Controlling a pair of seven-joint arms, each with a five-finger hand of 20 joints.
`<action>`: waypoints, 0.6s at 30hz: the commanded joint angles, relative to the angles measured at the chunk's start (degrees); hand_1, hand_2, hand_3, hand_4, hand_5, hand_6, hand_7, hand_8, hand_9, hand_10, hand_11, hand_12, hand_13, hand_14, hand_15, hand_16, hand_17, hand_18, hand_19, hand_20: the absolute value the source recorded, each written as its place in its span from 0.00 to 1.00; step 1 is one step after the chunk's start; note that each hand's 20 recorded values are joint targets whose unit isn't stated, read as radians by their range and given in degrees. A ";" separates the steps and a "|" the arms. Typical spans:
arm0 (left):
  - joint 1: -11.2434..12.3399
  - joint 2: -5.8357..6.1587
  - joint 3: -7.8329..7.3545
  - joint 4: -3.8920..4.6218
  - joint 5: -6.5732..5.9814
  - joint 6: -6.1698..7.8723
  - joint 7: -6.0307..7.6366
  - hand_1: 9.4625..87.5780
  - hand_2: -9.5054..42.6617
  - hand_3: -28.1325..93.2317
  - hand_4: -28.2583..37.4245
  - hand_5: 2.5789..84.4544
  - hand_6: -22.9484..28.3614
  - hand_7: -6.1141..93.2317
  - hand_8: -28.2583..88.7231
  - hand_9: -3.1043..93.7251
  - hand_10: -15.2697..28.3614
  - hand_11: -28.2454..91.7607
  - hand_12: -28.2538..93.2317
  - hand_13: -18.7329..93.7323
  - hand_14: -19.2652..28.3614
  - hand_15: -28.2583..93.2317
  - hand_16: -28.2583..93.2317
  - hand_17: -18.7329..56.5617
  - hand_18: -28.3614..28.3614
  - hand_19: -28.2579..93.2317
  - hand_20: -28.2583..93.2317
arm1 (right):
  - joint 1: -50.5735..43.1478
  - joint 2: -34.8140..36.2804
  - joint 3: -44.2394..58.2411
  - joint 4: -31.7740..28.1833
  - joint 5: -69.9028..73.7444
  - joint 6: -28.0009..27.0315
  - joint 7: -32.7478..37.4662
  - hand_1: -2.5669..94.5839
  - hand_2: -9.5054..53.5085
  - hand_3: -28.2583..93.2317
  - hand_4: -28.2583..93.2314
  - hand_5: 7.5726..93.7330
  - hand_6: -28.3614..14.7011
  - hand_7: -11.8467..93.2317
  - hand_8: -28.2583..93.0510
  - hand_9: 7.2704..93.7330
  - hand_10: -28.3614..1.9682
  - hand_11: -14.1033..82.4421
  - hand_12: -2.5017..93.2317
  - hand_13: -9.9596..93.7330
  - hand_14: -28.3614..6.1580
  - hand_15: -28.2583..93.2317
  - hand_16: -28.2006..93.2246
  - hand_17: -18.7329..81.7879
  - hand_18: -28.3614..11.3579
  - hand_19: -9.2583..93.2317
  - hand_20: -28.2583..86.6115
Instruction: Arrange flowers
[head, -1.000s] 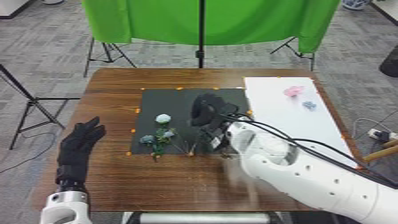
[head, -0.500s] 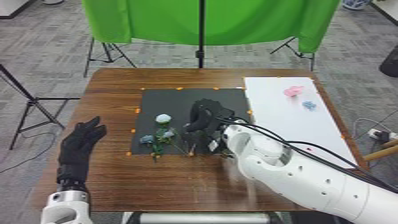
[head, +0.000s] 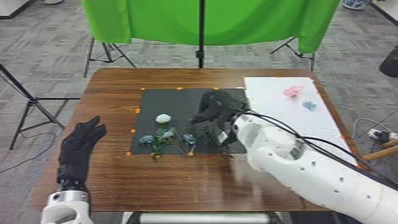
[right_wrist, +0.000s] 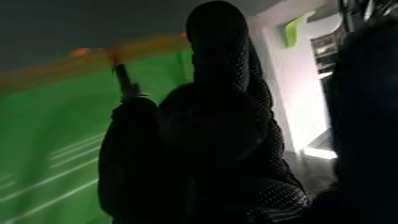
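In the head view, my right hand (head: 213, 107) is over the right part of the black mat (head: 173, 100), fingers loosely extended and holding nothing visible. The right wrist view shows the hand's black glove (right_wrist: 218, 120) close up. Left of that hand on the mat are a white flower (head: 163, 118), a blue-grey flower (head: 147, 140), another pale blue one (head: 168, 134) and a separate blue flower (head: 189, 138) with thin stems below it. My left hand (head: 82, 137) is open over the table's left side, away from the flowers.
A white sheet (head: 271, 95) at the right holds a pink flower (head: 293, 91) and a light blue flower (head: 309, 105). Orange markers line the mat. The brown table (head: 169, 185) extends in front, and a green cloth (head: 151, 25) hangs behind it.
My right hand has shifted slightly to the right and turned, and its fingers have spread. The blue flower at the mat's lower middle has come into clear sight. The left hand has stayed still.
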 joint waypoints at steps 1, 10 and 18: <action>1.09 -0.31 -0.21 -0.11 0.32 -0.06 -0.46 0.14 0.36 0.74 0.00 0.53 0.54 0.16 0.19 0.48 0.66 0.37 0.34 0.45 0.75 0.40 0.23 0.30 0.74 0.32 0.39 | -3.95 7.83 16.47 -0.85 -5.03 4.49 11.27 0.38 0.00 0.72 0.06 0.71 0.64 0.26 0.17 0.83 0.49 0.41 0.28 0.96 0.70 0.69 0.53 0.82 0.41 1.00 0.72; 1.68 -0.23 -0.54 -0.35 0.21 0.15 -0.39 0.14 0.36 0.74 0.00 0.53 0.54 0.16 0.19 0.48 0.66 0.38 0.34 0.45 0.74 0.40 0.23 0.31 0.73 0.32 0.39 | -8.71 9.59 27.36 8.59 -5.25 -7.60 23.12 0.37 0.00 0.72 0.09 0.54 0.51 0.18 0.19 0.60 0.29 0.27 0.26 0.86 0.56 0.72 0.51 0.76 0.35 1.00 0.71; 1.25 -0.12 -0.31 -0.24 0.47 -0.39 -0.61 0.14 0.36 0.74 0.00 0.53 0.54 0.16 0.19 0.48 0.66 0.38 0.33 0.45 0.74 0.40 0.23 0.31 0.73 0.32 0.39 | -9.73 7.69 25.00 15.06 -4.61 -7.82 23.32 0.37 0.00 0.71 0.09 0.53 0.51 0.17 0.20 0.61 0.28 0.26 0.25 0.87 0.58 0.72 0.50 0.75 0.35 1.00 0.69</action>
